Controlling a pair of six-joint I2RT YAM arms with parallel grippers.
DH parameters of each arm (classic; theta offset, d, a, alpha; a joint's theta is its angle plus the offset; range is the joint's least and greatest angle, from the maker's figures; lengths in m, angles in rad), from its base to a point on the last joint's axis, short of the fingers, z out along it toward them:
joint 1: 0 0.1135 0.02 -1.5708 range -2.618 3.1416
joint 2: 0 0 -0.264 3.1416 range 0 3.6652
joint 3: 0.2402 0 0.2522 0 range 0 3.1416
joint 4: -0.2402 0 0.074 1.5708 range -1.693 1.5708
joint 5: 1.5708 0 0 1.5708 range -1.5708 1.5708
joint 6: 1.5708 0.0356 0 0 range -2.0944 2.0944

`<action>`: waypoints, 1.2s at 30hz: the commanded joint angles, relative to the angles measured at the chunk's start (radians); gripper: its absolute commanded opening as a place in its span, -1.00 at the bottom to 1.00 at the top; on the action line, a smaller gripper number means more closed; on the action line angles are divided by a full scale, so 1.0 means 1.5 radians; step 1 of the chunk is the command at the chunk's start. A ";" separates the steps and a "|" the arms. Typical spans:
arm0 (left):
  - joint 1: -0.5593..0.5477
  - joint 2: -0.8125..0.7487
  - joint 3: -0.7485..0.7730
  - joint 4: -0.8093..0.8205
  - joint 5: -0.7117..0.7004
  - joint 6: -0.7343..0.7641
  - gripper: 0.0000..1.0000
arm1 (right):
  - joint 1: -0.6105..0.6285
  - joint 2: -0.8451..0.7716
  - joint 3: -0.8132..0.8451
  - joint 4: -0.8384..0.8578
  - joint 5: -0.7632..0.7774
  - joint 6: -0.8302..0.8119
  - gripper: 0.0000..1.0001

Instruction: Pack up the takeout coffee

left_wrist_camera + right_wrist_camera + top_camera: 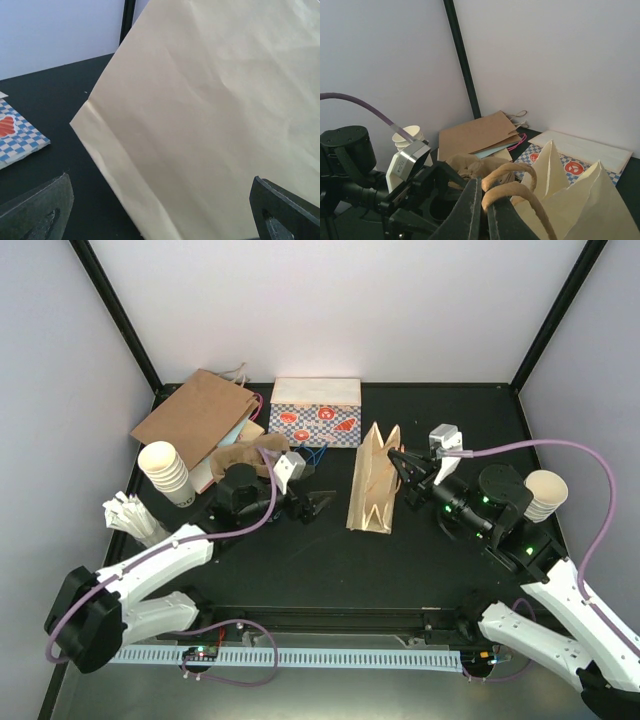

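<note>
Top external view of dark table (300, 570) with cream paper bag (372, 485) hanging tilted near centre, left gripper (322, 503) just beside its left face, jaws spread wide and holding nothing. Right wrist view of right gripper (484, 212) pinched fully closed on the bag's twisted paper handles (512, 187) above the open mouth. Takeout coffee not made out in any view; whereabouts cannot be told.

left claw (160, 207): spread wide | cream paper bag (210, 115): close ahead, fills view | checkered packet (20, 137): left edge
</note>
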 commanded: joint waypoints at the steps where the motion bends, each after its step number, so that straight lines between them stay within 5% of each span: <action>1: 0.005 0.032 0.060 0.017 0.002 0.052 0.97 | -0.002 -0.002 0.014 0.008 0.020 0.020 -0.98; 14: -0.022 0.225 0.234 0.082 0.027 0.331 0.98 | -0.002 -0.019 0.041 -0.017 0.014 0.038 -0.98; 25: -0.033 0.352 0.396 0.004 0.048 0.407 0.98 | -0.002 -0.029 0.037 -0.024 0.034 0.039 -0.98; 36: -0.034 0.382 0.439 0.015 0.031 0.422 0.98 | -0.002 -0.031 0.037 -0.031 0.037 0.037 -0.98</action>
